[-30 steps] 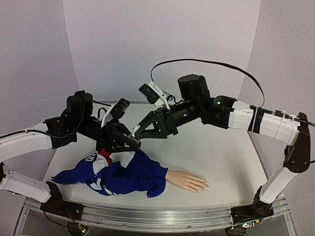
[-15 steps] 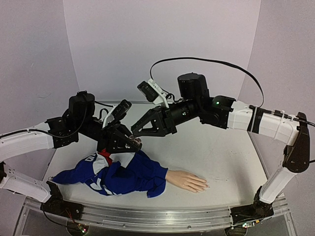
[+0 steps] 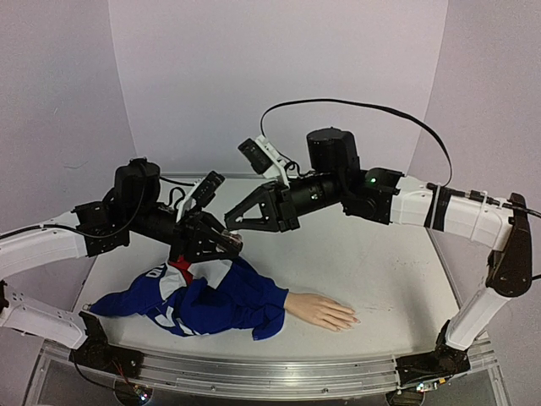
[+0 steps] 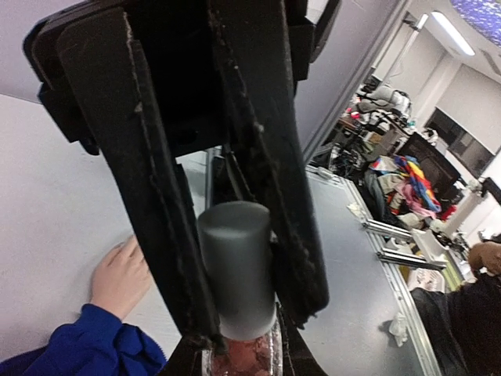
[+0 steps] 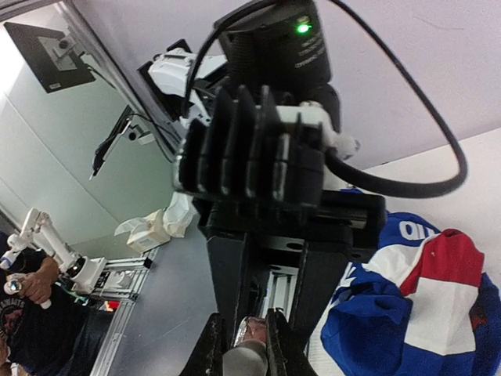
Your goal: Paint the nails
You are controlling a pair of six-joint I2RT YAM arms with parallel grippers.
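Observation:
The beige mannequin hand (image 3: 321, 311) lies palm down at the table's front, its arm in a blue sleeve (image 3: 220, 300); its nails are too small to make out. The hand also shows in the left wrist view (image 4: 117, 278). My left gripper (image 3: 225, 244) is shut on the pinkish polish bottle (image 4: 239, 359), held in the air above the sleeve. My right gripper (image 3: 232, 228) meets it from the right, and its fingers (image 4: 156, 196) clamp the bottle's grey cap (image 4: 235, 266). In the right wrist view my right gripper (image 5: 244, 352) pinches the cap (image 5: 244, 366).
The red, white and blue garment (image 5: 423, 313) on the arm spreads over the table's front left. Both arms reach across the middle of the table (image 3: 380, 262). A metal rail (image 3: 254, 372) runs along the near edge.
Both grippers stay joined at the bottle. The pair has drifted slightly up and to the right, and the right wrist has turned a little.

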